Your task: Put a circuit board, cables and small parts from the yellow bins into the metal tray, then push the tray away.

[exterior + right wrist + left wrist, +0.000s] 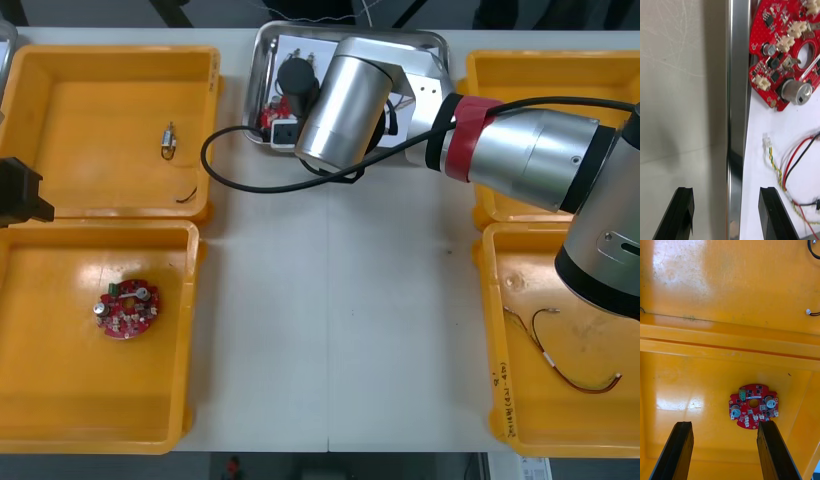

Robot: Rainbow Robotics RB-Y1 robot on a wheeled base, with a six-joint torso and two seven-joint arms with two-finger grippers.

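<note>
R gripper (726,192): released, astride metal tray (738,75) rim; circuit board (786,56), cables (772,157) inside. L gripper (724,425): released, parked over yellow bin (696,382) w/ second board (753,405).

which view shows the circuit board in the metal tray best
The right wrist view: the circuit board lies plainly on the metal tray's white inside just past the open right gripper. In the front view the right arm hides all but a red sliver. The left wrist view shows another board, in a yellow bin.
</note>
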